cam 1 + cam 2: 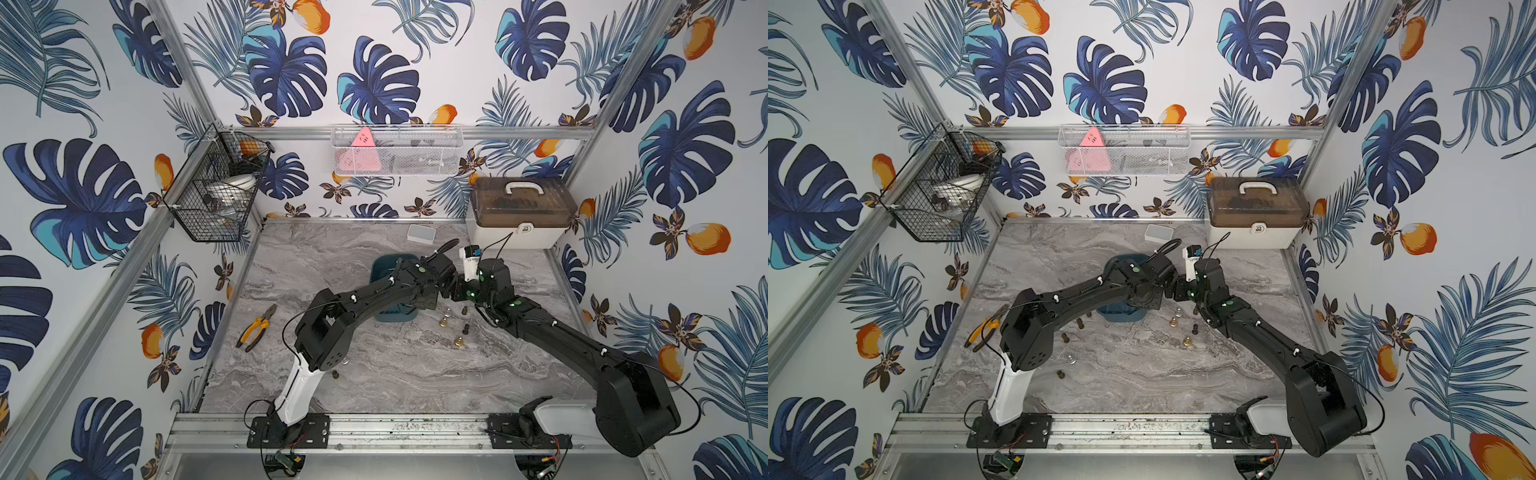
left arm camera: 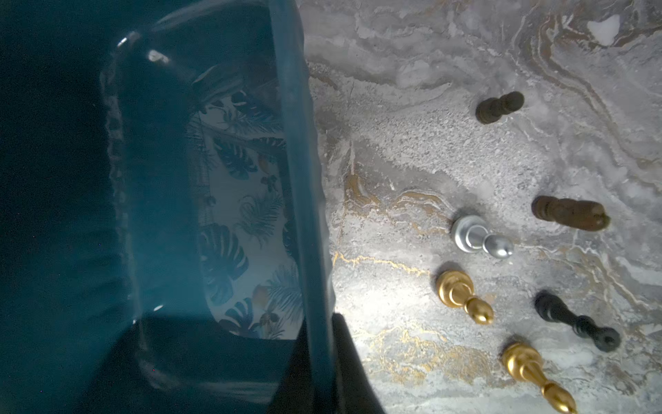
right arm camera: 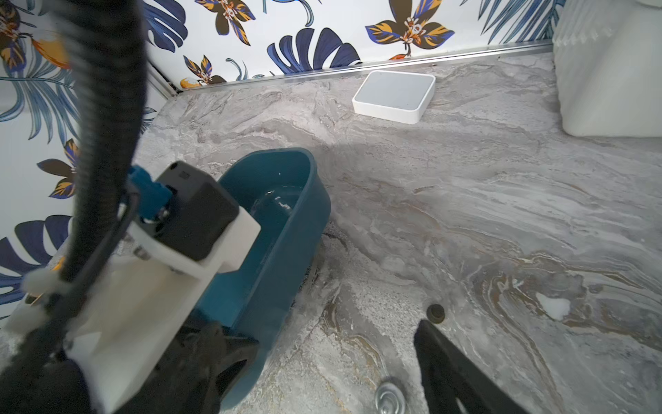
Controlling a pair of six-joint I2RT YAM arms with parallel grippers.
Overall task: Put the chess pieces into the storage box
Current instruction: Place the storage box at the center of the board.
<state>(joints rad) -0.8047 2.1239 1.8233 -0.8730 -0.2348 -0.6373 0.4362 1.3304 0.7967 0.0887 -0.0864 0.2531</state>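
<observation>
Left gripper (image 2: 318, 365) clamped on the storage box (image 3: 286, 222) rim. Right gripper (image 3: 335, 344) jaws apart, empty, hanging over the chess pieces (image 2: 480, 238) standing upright on the counter (image 1: 374, 374) just right of the box. Right arm (image 1: 561, 336) nearer; long axes vertical, so top-down pick.
</observation>
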